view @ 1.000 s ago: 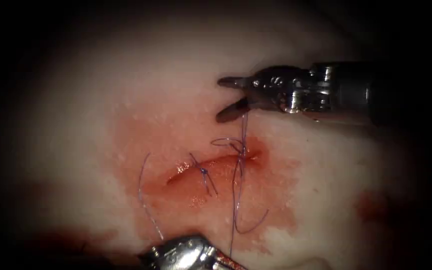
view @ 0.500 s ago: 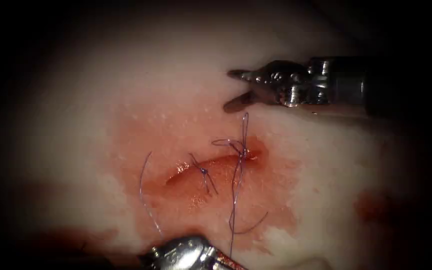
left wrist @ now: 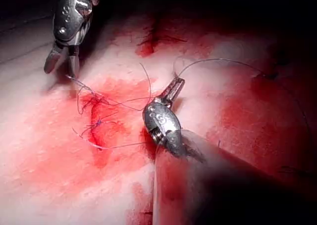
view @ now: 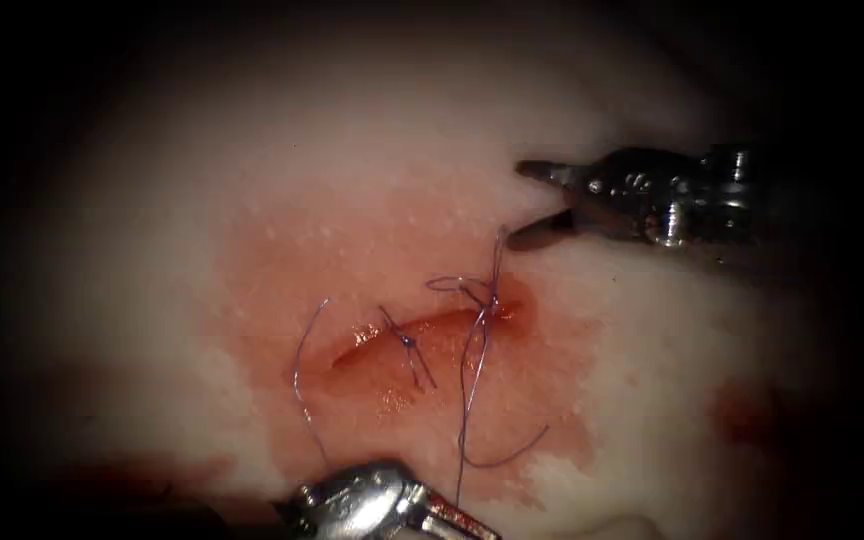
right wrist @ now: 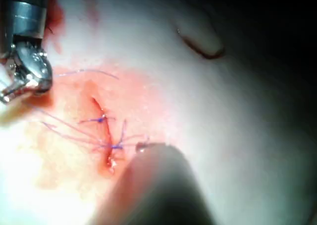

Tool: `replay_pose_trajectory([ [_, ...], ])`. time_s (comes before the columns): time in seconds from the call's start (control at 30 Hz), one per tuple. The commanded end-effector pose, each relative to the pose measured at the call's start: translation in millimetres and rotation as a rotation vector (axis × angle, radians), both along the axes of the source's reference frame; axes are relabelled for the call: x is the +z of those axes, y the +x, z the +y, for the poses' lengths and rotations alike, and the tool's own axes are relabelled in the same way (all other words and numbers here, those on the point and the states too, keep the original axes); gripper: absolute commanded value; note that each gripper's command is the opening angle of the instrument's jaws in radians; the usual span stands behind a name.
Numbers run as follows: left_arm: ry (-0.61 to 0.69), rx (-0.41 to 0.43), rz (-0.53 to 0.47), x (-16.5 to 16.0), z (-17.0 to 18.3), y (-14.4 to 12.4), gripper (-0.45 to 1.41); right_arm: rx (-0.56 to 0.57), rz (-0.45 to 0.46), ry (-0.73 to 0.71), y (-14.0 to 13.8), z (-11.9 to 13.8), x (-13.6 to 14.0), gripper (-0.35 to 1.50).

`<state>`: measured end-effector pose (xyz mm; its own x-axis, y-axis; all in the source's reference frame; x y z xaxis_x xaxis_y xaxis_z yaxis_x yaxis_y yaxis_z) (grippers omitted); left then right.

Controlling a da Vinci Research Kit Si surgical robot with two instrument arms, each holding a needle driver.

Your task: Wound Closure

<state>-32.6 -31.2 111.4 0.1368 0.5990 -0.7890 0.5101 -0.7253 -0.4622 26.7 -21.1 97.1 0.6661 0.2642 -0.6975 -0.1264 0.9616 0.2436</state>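
The cut [view: 422,328] in the tissue [view: 352,180] carries two purple knots, one near its middle [view: 407,341] and one at its right end [view: 487,300]. A short thread end [view: 497,255] stands up from the right knot. My right tool [view: 524,204] hovers up and to the right of that end, jaws open, holding nothing; it also appears in the left wrist view [left wrist: 62,65]. My left tool [view: 447,520] lies at the near edge, shut on the thread [view: 460,470] that runs down from the right knot. Its jaws [left wrist: 171,92] pinch thread that arcs away over the tissue.
Red fluid [view: 552,420] stains the tissue around the cut, with a separate patch at the right [view: 742,410]. A loose thread piece [view: 302,370] curves over the tissue left of the cut. The left tool's body [right wrist: 27,71] appears in the right wrist view.
My right tool has moved to the right and slightly down, its lower jaw now beside the thread end above the right knot, jaws still open. The loose thread left of the cut shifted slightly right.
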Motion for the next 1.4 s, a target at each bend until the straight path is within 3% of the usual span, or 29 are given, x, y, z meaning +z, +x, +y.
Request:
replay_pose_trajectory([
  [0.03, 0.001, 0.001, -0.001, 0.5, -0.4, -0.5, -0.45, 0.000, 0.002, 0.006, 1.0, -0.3, 0.5, 1.43],
  [0.33, 0.001, 0.001, -0.001, 0.6, -0.4, -0.5, -0.45, 0.021, 0.009, 0.028, 2.1, -0.7, 1.0, 1.43],
  [1.0, 0.001, 0.003, -0.002, 0.5, -0.4, -0.4, -0.45, 0.034, 0.021, 0.078, 2.3, -0.4, -0.8, 1.43],
  [1.27, 0.001, 0.003, -0.002, 0.5, -0.4, -0.4, -0.45, 0.040, 0.027, 0.084, 4.9, -1.4, 0.3, 1.43],
  [1.4, 0.001, 0.003, -0.002, 0.4, -0.5, -0.5, -0.45, 0.109, 0.036, 0.082, 6.5, -1.4, 0.5, 1.43],
])
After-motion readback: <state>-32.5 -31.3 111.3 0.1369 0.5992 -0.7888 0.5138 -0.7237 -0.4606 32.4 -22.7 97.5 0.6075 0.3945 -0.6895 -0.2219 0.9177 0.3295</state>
